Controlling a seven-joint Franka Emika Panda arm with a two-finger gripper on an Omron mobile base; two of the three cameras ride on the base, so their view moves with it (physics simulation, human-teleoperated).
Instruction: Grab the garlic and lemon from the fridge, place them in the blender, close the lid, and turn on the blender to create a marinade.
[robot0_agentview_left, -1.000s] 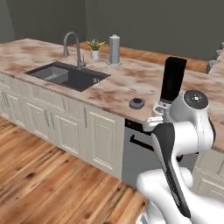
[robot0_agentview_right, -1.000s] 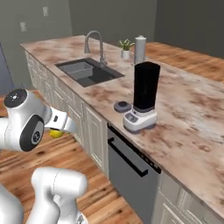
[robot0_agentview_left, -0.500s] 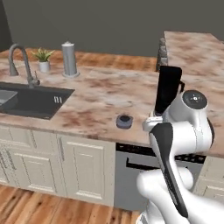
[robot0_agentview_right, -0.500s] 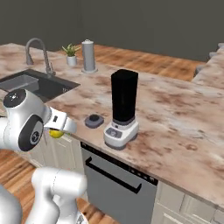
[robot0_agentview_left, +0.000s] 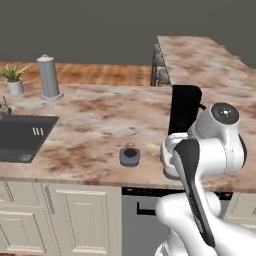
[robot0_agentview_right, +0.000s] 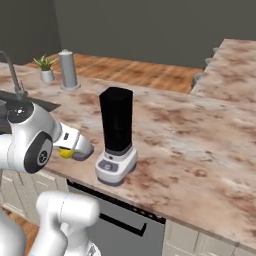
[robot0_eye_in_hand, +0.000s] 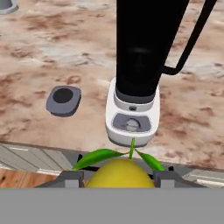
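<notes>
Pincer closed on a yellow lemon, two green leaves fanning from its stem, as you face the blender across the bench. From the right base camera the fruit shows just behind the hand, short of the bench edge. Judge the lemon firm, light and round with a waxy skin that could roll in the jaws; hold it across its middle, as you do now, not by the leaves. Ahead of the pincer stands the tall black jar on its pale base, round button facing you, side handle to the pincer's right. The jar's top appears open. Ahead and left lies the lid, a blue-grey rounded square with a black centre, flat on the bench near the base.
</notes>
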